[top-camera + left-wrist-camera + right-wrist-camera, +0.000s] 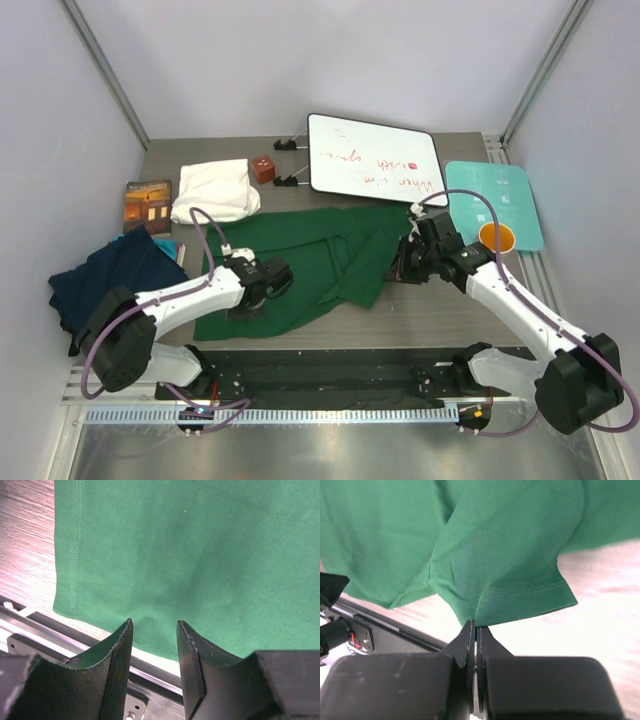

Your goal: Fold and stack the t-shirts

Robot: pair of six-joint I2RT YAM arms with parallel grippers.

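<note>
While right hand pinches green t-shirt, left hand hovers agape.

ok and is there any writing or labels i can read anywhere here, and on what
whiteboard: two lines of red handwriting, too small to read.
teal board: faint white marks, too blurred to read.
book: cover print too small to read.
green t-shirt: no print or label showing.
</note>
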